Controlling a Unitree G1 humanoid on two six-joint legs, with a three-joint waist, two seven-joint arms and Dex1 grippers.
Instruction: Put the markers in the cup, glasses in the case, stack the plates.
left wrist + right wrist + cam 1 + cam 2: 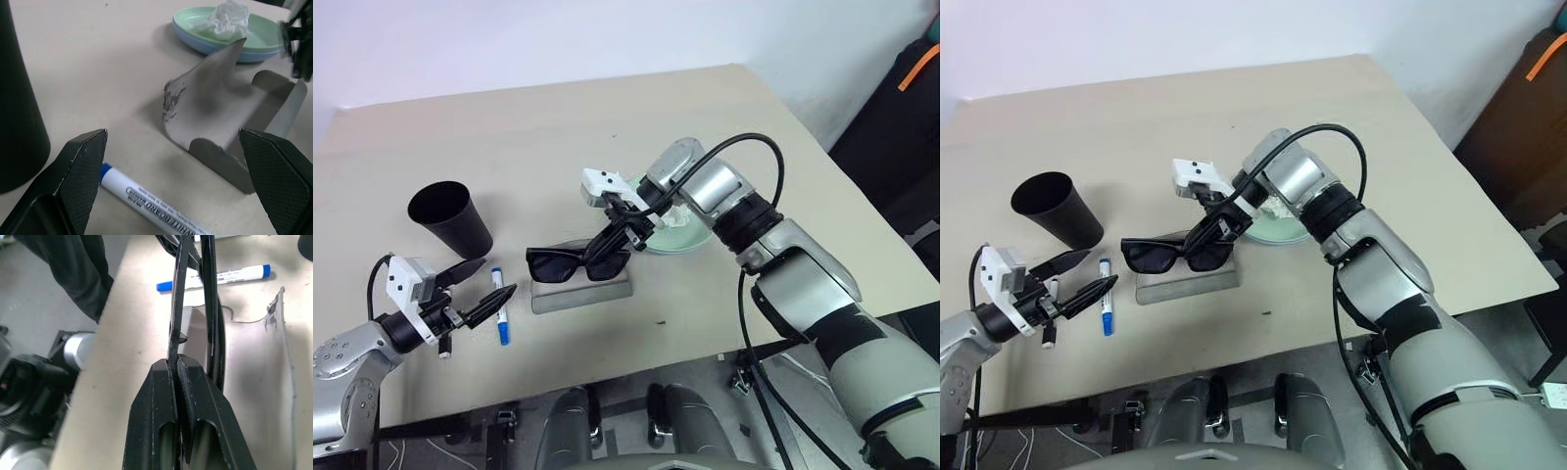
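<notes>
Black-framed sunglasses (576,263), pinched by our right end effector (619,235), hang above the flat grey felt case (581,291); beside the case, our left end effector (478,288) stands spread.

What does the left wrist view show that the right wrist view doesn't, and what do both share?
Left wrist alone: the stacked mint green and light blue plates holding crumpled white tissue, the tall black cup, and the left gripper with its fingers wide apart.

Right wrist alone: the black-framed sunglasses, pinched by the right gripper.

Both: the blue-capped white marker and the open grey felt case on the beige table.
</notes>
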